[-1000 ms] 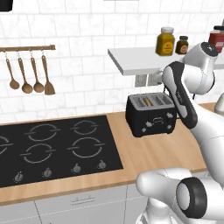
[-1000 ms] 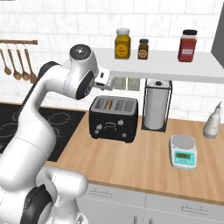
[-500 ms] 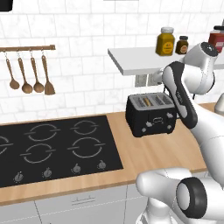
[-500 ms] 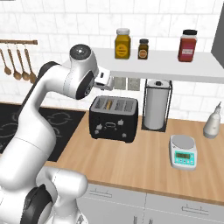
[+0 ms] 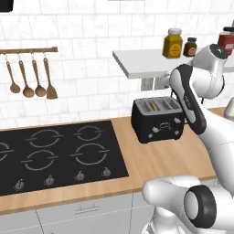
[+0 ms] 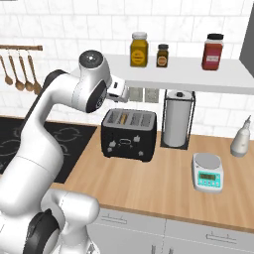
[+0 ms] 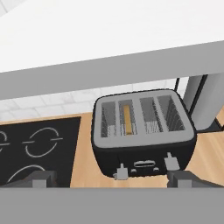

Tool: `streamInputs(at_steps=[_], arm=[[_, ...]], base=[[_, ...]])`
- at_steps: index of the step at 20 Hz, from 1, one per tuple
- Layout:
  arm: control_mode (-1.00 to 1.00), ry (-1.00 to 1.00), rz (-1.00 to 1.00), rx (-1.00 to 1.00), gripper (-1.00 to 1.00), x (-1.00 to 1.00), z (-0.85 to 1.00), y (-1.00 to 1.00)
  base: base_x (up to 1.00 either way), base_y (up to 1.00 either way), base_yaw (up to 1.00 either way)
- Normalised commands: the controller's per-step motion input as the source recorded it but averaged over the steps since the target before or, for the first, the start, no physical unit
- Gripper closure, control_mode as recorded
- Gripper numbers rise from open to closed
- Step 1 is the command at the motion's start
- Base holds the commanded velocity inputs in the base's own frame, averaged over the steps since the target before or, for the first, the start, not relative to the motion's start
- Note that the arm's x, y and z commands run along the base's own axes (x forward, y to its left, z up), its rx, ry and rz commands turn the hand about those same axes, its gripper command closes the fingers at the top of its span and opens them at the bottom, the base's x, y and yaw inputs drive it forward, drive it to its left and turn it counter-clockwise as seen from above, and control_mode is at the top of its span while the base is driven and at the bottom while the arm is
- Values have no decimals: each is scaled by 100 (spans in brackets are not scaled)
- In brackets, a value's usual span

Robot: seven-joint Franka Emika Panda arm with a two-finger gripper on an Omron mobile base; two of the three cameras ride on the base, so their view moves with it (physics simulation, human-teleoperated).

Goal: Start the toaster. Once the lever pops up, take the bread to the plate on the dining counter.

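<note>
The black four-slot toaster (image 5: 157, 121) (image 6: 129, 135) (image 7: 142, 131) stands on the wood worktop under a white shelf. The brown bread slice (image 7: 127, 117) (image 5: 154, 106) (image 6: 124, 118) sits deep in the second slot from the left, with only its top edge showing. My gripper (image 7: 111, 181) hovers above and in front of the toaster, close in front of the shelf. It is open, its fingertips (image 7: 41, 179) spread wide with nothing between them. The plate and the dining counter are out of view.
The white shelf (image 6: 198, 74) just beyond my hand carries jars (image 6: 139, 48). A paper-towel holder (image 6: 177, 119) stands right of the toaster, then a kitchen scale (image 6: 208, 172) and a pale bottle (image 6: 240, 139). The black hob (image 5: 55, 153) lies to the left, and utensils (image 5: 32, 80) hang on the wall.
</note>
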Motion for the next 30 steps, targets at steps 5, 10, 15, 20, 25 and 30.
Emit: streamInputs(at_steps=[5,10,15,20,25,30], arm=[[-100,0,0,0,-100,0,0,0],[-100,0,0,0,-100,0,0,0],[-100,0,0,0,-100,0,0,0],[-100,0,0,0,-100,0,0,0],[-100,0,0,0,-100,0,0,0],[-100,0,0,0,-100,0,0,0]], base=[[0,0,0],[0,0,0],[0,0,0],[0,0,0],[0,0,0],[0,0,0]])
